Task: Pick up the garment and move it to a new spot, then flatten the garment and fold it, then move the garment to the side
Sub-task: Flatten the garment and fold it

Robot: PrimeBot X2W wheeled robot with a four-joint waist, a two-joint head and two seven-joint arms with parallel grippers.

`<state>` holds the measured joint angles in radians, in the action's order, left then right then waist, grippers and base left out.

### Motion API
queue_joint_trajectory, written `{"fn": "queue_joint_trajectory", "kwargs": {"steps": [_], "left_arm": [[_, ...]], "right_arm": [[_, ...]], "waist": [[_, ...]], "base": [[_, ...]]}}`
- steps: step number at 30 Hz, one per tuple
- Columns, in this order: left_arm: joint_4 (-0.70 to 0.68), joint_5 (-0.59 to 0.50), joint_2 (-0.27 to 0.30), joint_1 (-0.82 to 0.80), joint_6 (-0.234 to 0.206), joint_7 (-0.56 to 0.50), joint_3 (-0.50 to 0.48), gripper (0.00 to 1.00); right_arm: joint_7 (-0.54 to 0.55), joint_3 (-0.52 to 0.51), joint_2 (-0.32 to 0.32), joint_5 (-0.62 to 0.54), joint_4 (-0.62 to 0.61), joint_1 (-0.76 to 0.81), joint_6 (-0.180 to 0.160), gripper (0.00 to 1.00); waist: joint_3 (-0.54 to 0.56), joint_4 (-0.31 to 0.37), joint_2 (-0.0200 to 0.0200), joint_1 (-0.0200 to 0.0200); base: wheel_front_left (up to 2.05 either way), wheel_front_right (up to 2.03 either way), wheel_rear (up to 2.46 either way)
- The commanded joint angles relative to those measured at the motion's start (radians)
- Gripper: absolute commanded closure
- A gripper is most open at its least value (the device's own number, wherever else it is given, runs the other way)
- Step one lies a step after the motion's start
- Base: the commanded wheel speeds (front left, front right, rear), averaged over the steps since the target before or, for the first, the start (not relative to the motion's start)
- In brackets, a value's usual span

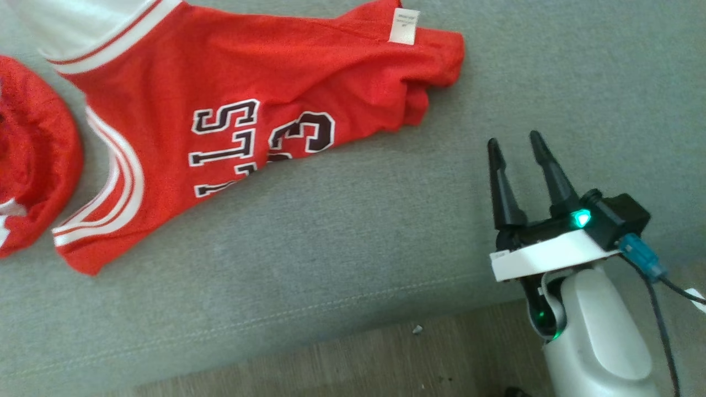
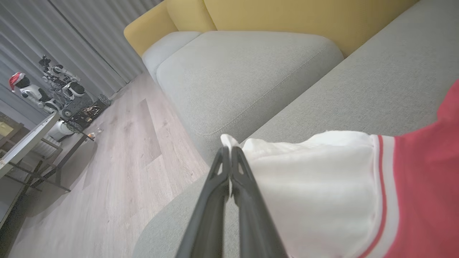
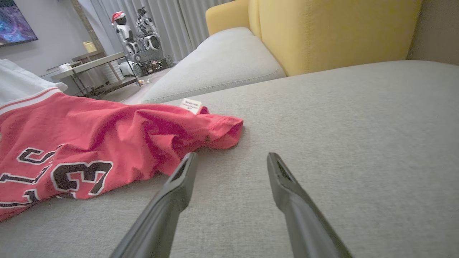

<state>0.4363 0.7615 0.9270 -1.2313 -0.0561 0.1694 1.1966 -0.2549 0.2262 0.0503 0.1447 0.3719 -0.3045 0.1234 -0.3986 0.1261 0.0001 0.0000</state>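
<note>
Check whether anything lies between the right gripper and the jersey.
Nothing visible does. Bare grey cushion lies between the open right gripper and the jersey, whose crumpled end is nearest the fingers.

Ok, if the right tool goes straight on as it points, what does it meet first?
Probably bare grey seat, then the yellow backrest. The jersey lies just left of that line; its bunched hem might get brushed.

Grey sofa [image 1: 386, 248], pale wood floor [image 2: 118, 172]
</note>
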Motion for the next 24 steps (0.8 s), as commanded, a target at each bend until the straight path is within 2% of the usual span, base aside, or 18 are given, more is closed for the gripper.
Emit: {"fn": "queue_joint_trajectory", "kwargs": {"steps": [1,5,12,19,24], "left_arm": [[-0.016,0.005,0.049,-0.025,-0.014,0.01,-0.06,1.0],[-0.046,0.022,0.066,-0.001,-0.035,0.019,-0.066,1.0],[-0.086,0.03,0.07,0.013,-0.052,0.006,-0.06,1.0],[-0.109,0.026,0.061,0.012,-0.055,-0.006,-0.05,1.0],[-0.116,0.021,0.061,0.009,-0.054,-0.012,-0.045,1.0]], "right_arm": [[-0.007,0.025,0.0,-0.001,-0.023,0.011,0.007,0.0],[-0.007,0.051,0.0,0.063,0.015,-0.024,0.007,0.0],[-0.005,0.101,0.0,0.402,0.161,-0.169,0.007,0.0],[0.109,0.173,0.0,0.658,0.318,-0.354,0.007,0.0],[0.17,0.183,0.0,0.754,0.415,-0.433,0.007,0.0]], "waist": [[0.011,-0.014,-0.0001,0.0],[0.015,-0.024,-0.0001,0.0],[0.015,-0.033,-0.0001,0.0],[0.014,-0.035,-0.0001,0.0],[0.008,-0.039,-0.0001,0.0]], "base": [[0.0,0.0,0.0],[0.0,0.0,0.0],[0.0,0.0,0.0],[0.0,0.0,0.0],[0.0,0.0,0.0]]}}
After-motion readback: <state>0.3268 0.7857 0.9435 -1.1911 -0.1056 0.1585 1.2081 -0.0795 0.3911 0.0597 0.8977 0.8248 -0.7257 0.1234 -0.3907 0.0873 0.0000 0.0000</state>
